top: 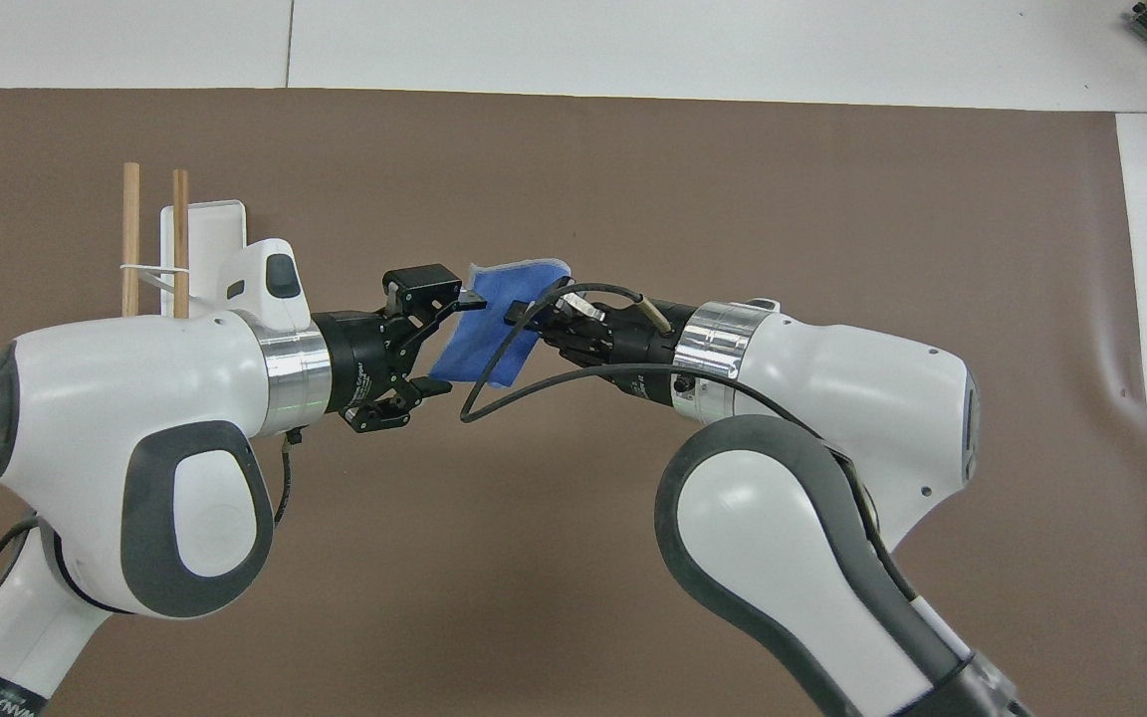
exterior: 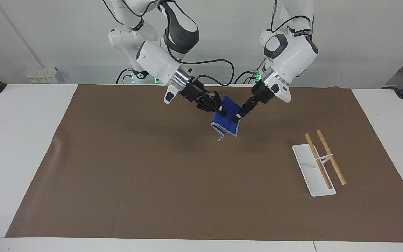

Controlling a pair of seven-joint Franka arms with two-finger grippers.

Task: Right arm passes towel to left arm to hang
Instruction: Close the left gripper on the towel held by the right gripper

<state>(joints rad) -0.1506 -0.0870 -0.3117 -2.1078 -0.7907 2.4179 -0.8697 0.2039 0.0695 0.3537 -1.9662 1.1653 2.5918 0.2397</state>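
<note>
Clearly set for a handover, the right hand point(exterior: 222, 112) clamps the towel point(exterior: 228, 119) up over the surface point(exterior: 117, 168) so its free edge hangs between the left hand's point(top: 449, 344) parted fingers, with the rack point(exterior: 314, 175) waiting at the left arm's end.

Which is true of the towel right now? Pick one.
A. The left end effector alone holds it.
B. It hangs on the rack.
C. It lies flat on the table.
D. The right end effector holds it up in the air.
D: the right end effector is shut on the towel above the mat, while the left end effector, open, straddles its edge.
</note>
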